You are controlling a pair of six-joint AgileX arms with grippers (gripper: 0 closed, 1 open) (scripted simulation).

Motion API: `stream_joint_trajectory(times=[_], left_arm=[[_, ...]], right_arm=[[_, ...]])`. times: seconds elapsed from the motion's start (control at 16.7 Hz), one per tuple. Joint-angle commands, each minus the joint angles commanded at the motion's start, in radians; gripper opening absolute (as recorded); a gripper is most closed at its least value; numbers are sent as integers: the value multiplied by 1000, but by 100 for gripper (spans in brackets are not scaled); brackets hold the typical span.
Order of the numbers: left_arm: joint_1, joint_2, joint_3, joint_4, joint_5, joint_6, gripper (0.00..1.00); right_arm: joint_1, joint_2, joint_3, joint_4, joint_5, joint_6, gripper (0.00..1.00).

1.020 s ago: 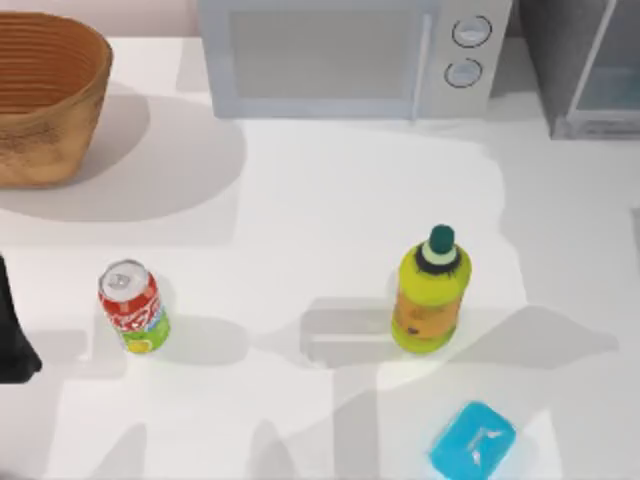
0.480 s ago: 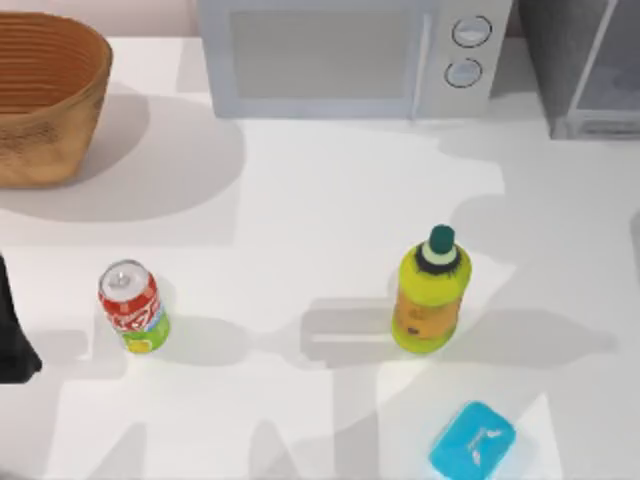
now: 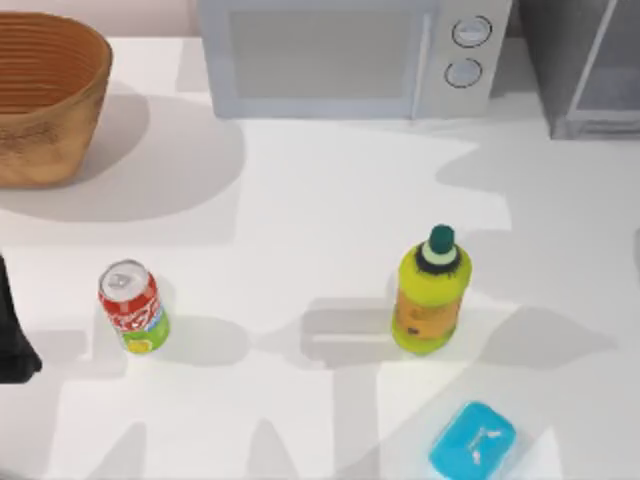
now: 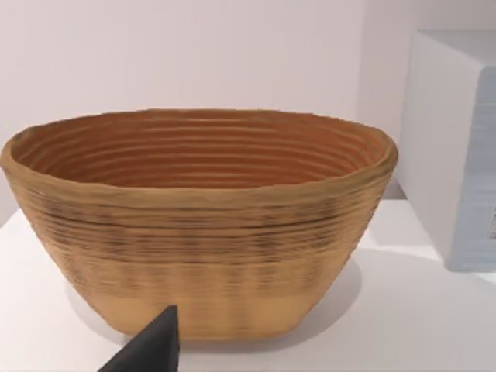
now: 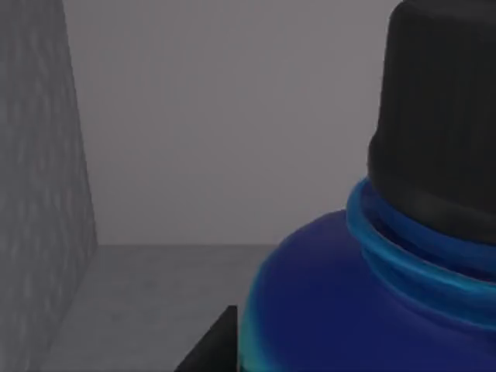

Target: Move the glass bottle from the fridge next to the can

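Right gripper sits inside the fridge (image 5: 46, 194), close against the bottle (image 5: 341, 302); whether it grips, you cannot tell. Confirm the hold below the cap (image 5: 442, 116), then draw straight out toward the can (image 3: 133, 308).

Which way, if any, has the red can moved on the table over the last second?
No. The can stands at the same spot below the basket, left of the yellow-green bottle.

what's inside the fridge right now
The glass bottle stands inside the fridge, blue shoulder and black cap showing against grey walls. Its lower body is out of frame.
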Motion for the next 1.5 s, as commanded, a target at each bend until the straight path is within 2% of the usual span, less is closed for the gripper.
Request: stream_joint_trajectory(times=[0.42, 0.9, 1.14, 1.5], left_arm=[[0, 0, 0, 0, 0, 0, 100], [0, 0, 0, 0, 0, 0, 100], [0, 0, 0, 0, 0, 0, 100], [0, 0, 0, 0, 0, 0, 100]], right_arm=[[-49, -253, -411, 132, -49, -3, 0], [-43, -288, -449, 154, -46, -1, 0], [81, -282, -390, 172, 84, 13, 0], [481, -211, -240, 191, 449, 57, 0]])
